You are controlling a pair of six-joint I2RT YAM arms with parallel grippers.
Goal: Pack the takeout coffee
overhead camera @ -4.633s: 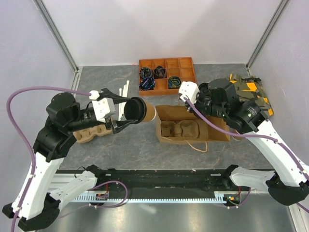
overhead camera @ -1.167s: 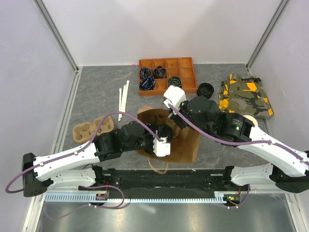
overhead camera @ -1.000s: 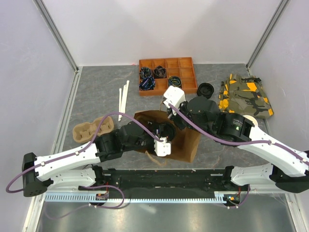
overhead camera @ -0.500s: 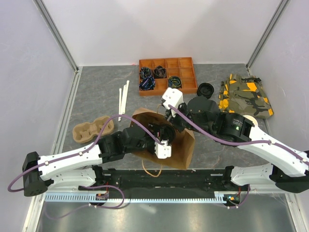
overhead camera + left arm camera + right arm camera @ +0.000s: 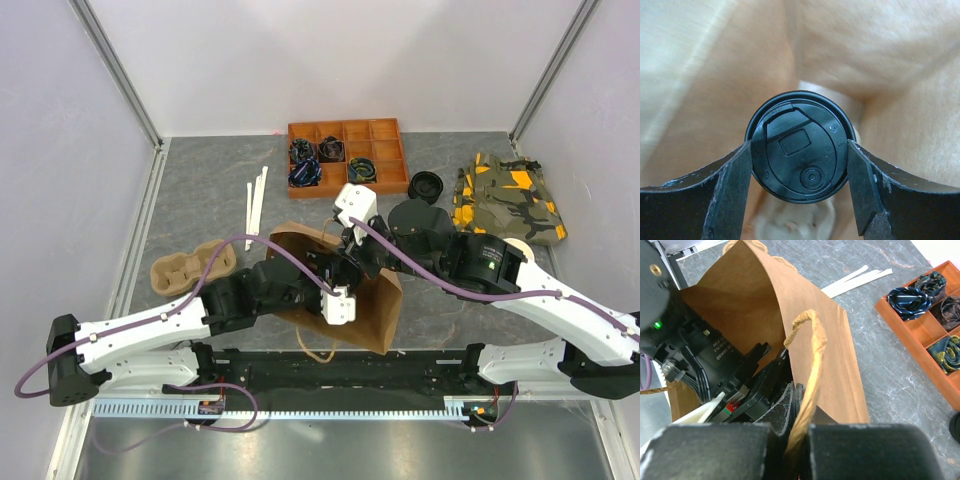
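Observation:
The takeout coffee (image 5: 800,146) shows its round black lid in the left wrist view, deep inside a brown paper bag (image 5: 378,305). My left gripper (image 5: 800,150) is shut on it, one finger (image 5: 730,190) pressed to each side of the lid. In the top view my left gripper (image 5: 335,278) reaches into the bag's mouth and the coffee is hidden. My right gripper (image 5: 795,387) is shut on the rim of the bag (image 5: 815,335) beside its twine handle (image 5: 810,365), holding the mouth open from the far side (image 5: 345,240).
An orange compartment tray (image 5: 347,157) stands at the back, with a black lid stack (image 5: 427,185) and a camouflage pouch (image 5: 510,195) to its right. A pulp cup carrier (image 5: 190,268) and white stir sticks (image 5: 255,200) lie at the left.
The paper bag has shifted a little and its lower end has swung toward the near edge. My left gripper stays inside it with the coffee. The right gripper keeps its hold on the rim.

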